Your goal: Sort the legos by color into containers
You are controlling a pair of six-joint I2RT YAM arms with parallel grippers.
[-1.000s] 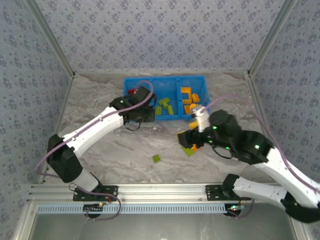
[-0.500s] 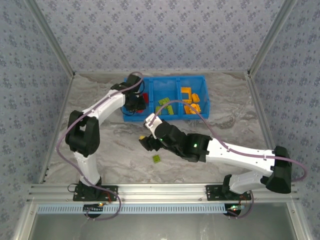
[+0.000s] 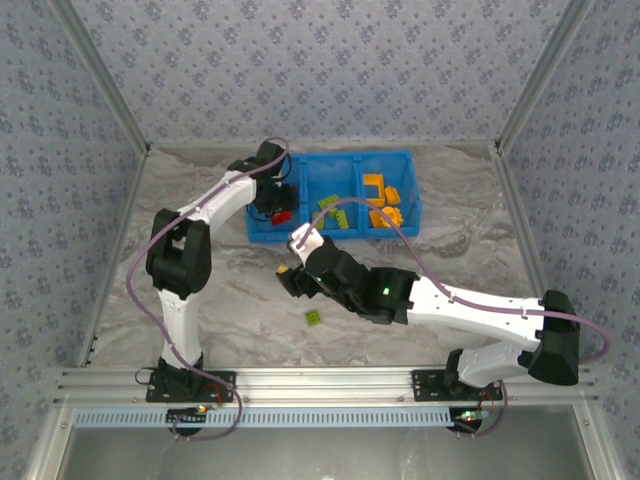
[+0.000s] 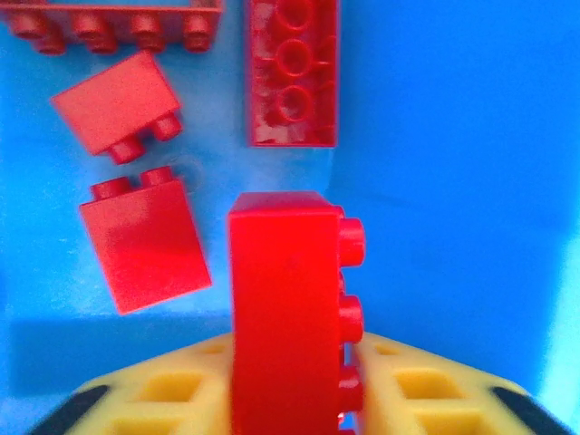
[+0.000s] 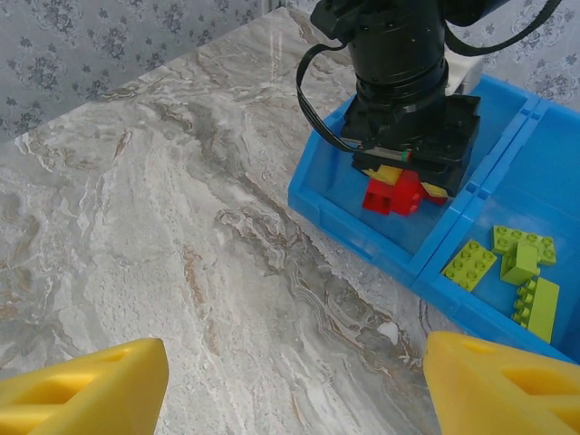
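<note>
Since the red brick (image 4: 285, 308) is pinched upright between the yellow fingers (image 4: 154, 399) of the left gripper (image 5: 408, 184), studs turned to the right, the step in hand is judged to be its release into the left compartment (image 4: 453, 181) of the blue bin (image 3: 330, 156). 4 other red pieces (image 4: 145, 245) are seen lying on that blue floor, beyond and to the left of the held brick, so the drop is best made over the bare patch where the gripper hangs. The jaws should be parted fully before any lift is made, and the lift should be taken straight up, lest the brick be dragged by a pad or knocked against the wall. Further right, the right gripper (image 3: 288, 277) is held above the marble table (image 3: 200, 290) just in front of the bin, its fingers spread wide with nothing between them. 1 loose green brick (image 3: 314, 317) is seen on the table near it and is judged its likely next pick. Green bricks (image 3: 332, 215) are gathered in the middle compartment, orange-yellow ones (image 3: 380, 200) in the right.
</note>
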